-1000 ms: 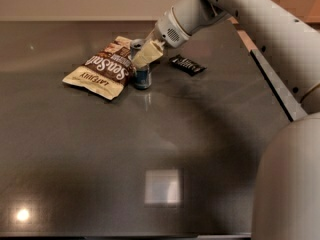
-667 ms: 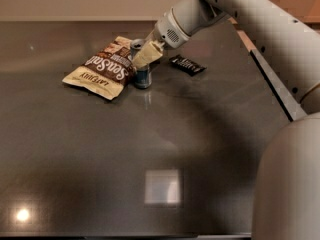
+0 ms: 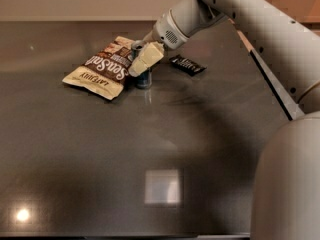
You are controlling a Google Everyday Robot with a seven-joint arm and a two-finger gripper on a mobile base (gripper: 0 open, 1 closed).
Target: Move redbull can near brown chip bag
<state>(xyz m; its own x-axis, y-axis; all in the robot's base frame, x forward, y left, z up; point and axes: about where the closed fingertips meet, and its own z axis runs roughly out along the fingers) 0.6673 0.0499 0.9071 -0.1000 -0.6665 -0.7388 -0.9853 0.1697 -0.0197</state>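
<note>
The redbull can [image 3: 144,79] stands upright on the dark table, its lower blue part showing. It touches the right edge of the brown chip bag [image 3: 102,69], which lies flat at the back left with white lettering and cream ends. My gripper [image 3: 142,63] reaches down from the upper right and sits right at the can, covering its upper half. The can's silver top [image 3: 137,45] shows just behind the gripper.
A small black wrapper [image 3: 187,64] lies to the right of the can. The dark glossy table [image 3: 160,134] stretches toward the front. My arm and base [image 3: 285,184] fill the right side. The table's right edge [image 3: 270,84] runs diagonally.
</note>
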